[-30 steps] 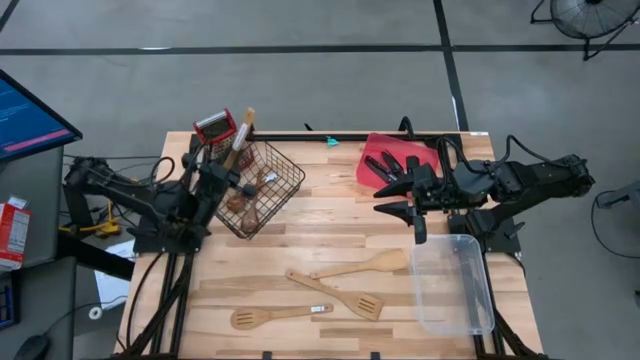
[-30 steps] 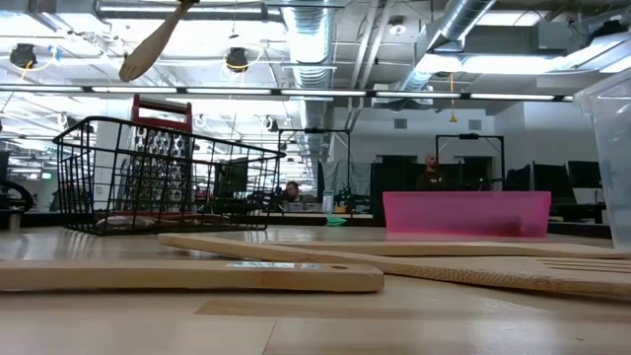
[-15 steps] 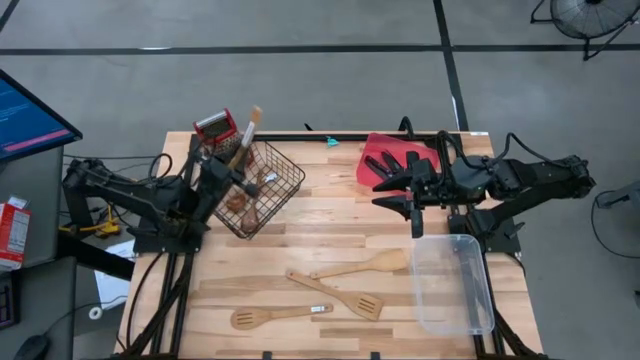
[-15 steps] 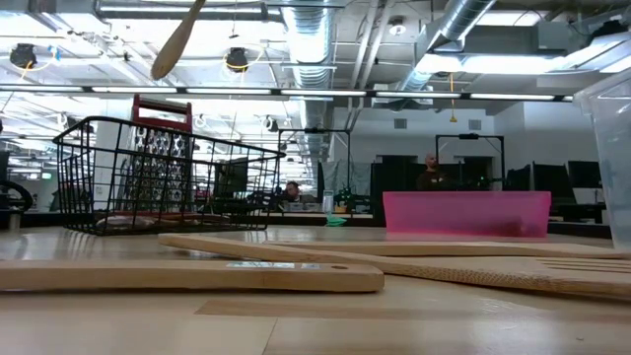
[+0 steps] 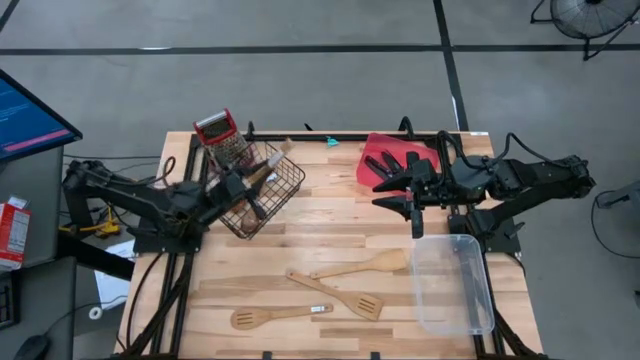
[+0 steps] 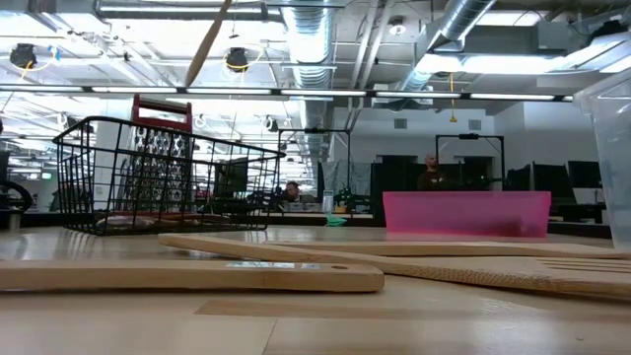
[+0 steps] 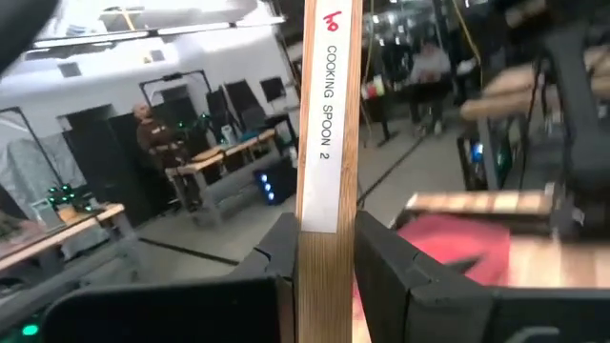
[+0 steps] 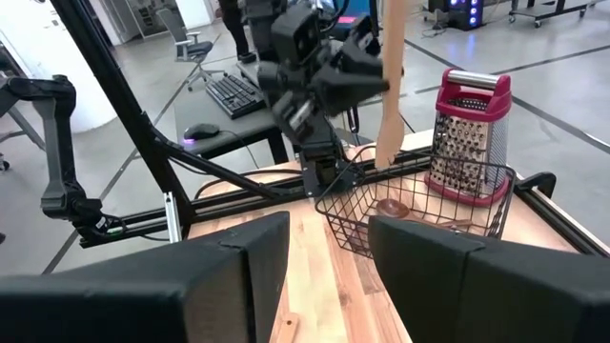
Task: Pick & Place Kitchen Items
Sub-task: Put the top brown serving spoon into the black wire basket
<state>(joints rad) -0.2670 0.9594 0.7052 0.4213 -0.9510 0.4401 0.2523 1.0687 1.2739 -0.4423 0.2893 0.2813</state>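
Shut tight on the pale wooden cooking spoon (image 5: 270, 160): left gripper (image 5: 232, 188), left of centre in the high view, over the near edge of the black wire basket (image 5: 285, 185). Confirmed in the left wrist view, with the labelled handle pinched between both dark fingers (image 7: 286, 262).

Changed over the last second: spoon swung from nearly upright to slanted, free end now pointing toward upper right across the basket. In the low view, handle gone past the top edge, only the bowl end showing, edge-on, at upper left. Arm also moved nearer the basket.

Reads as a placing move: spoon probably about to go in with the red-topped steel grater (image 5: 225, 135) and the utensils already there. Not yet released.

Unchanged: right gripper (image 5: 405, 195), right of centre beside the flat red tray (image 5: 385, 145), fingers apart and empty.

Left to do: three pale wooden utensils (image 5: 335, 295) on the table at lower centre, near the clear plastic bin (image 5: 470, 310).
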